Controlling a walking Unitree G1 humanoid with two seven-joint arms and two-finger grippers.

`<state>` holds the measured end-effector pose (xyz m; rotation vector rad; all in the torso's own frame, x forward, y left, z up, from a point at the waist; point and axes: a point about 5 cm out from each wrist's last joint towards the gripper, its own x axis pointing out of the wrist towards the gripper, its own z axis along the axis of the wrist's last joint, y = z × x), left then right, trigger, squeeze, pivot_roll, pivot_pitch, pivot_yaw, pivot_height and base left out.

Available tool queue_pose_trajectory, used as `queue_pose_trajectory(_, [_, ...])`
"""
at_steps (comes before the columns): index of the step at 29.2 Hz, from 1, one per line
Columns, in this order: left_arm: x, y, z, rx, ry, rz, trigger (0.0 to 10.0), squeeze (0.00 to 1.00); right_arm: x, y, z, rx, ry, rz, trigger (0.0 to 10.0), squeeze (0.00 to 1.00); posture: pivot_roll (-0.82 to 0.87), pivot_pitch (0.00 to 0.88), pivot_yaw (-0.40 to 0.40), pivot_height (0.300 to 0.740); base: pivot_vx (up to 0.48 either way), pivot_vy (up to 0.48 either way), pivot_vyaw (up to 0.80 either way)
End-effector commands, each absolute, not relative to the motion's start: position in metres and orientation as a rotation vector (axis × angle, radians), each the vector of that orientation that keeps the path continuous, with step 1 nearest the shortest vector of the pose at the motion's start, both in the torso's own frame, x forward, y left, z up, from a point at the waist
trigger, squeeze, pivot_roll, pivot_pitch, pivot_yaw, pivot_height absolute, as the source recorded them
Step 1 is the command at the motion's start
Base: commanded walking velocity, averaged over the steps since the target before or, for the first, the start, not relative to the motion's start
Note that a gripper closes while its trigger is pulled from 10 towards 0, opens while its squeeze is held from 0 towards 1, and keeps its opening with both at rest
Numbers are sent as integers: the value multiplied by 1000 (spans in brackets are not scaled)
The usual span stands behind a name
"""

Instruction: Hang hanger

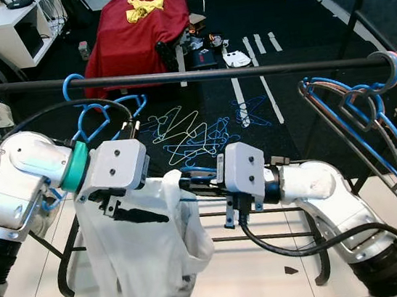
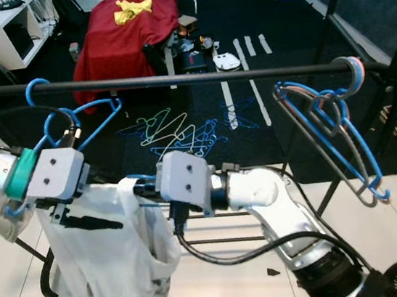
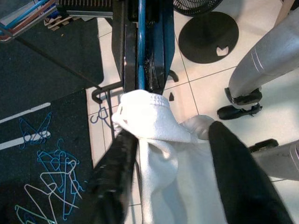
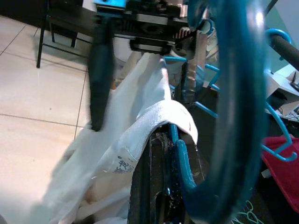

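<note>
1. The blue hanger (image 1: 100, 121) carries a white garment (image 1: 148, 265) and sits between the two grippers, well below the black rail (image 1: 174, 75) of the clothes rack.
2. The left gripper (image 1: 130, 212) has its fingers spread wide on either side of the garment's shoulder; in the left wrist view they grip nothing.
3. The right gripper (image 1: 197, 181) looks closed on the hanger's blue arm under the white cloth, though the blurred right wrist view leaves this uncertain.
4. The hanger is probably light, thin and stiff plastic, likely slick; the garment is soft and limp and would slide off if tilted.
5. The best hold is judged to be the hanger's bare frame near the neck, not the cloth.
6. More blue hangers (image 1: 370, 118) hang at the rail's right end, and others lie on the dark floor (image 1: 197, 134).
</note>
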<state>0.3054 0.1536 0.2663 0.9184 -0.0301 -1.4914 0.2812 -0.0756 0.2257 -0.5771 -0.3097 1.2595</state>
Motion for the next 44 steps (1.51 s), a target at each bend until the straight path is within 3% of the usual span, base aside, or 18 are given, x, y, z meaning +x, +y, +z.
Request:
queue_pose_trajectory(1, [307, 153, 262, 921, -12, -1500, 78, 0, 274, -68, 238, -593, -394, 1293, 10000, 0, 9, 0, 166, 740, 0, 0, 0])
queue_pose_trajectory(23, [305, 159, 249, 847, 17, -1479, 0, 0, 280, -67, 241, -573, -419, 1245, 10000, 0, 9, 0, 162, 740, 0, 0, 0])
queue_pose_trajectory(24, [304, 159, 247, 838, 26, -1479, 0, 0, 280, -68, 241, -573, -415, 1250, 10000, 1000, 10, 0, 158, 740, 0, 0, 0])
queue_pose_trajectory(33, [304, 160, 245, 829, 31, -1472, 0, 0, 273, -71, 237, -561, -357, 1332, 10000, 973, 6, 0, 157, 740, 0, 0, 0])
queue_pose_trajectory(34, [305, 160, 244, 828, 32, -1468, 0, 0, 269, -74, 237, -564, -346, 1357, 10000, 0, 6, 0, 157, 740, 0, 0, 0])
queue_pose_trajectory(39, [309, 162, 246, 817, 15, -1422, 0, 0, 259, -91, 233, -556, -251, 1402, 10000, 0, 0, 0, 159, 740, 0, 0, 0])
queue_pose_trajectory(40, [311, 162, 247, 799, 10, -1404, 3373, 0, 255, -103, 227, -567, -190, 1407, 10000, 0, -3, 0, 160, 740, 0, 0, 0])
queue_pose_trajectory(41, [311, 162, 247, 799, 10, -1404, 3373, 0, 255, -103, 227, -567, -190, 1407, 10000, 0, -3, 0, 160, 740, 0, 0, 0])
queue_pose_trajectory(42, [314, 164, 253, 750, -13, -1375, 10000, 0, 251, -126, 208, -584, -66, 1366, 10000, 0, -9, 0, 163, 740, 0, 0, 0])
queue_pose_trajectory(44, [315, 164, 257, 723, -21, -1365, 10000, 0, 250, -134, 199, -588, -25, 1339, 10000, 0, -9, 0, 163, 740, 0, 0, 0])
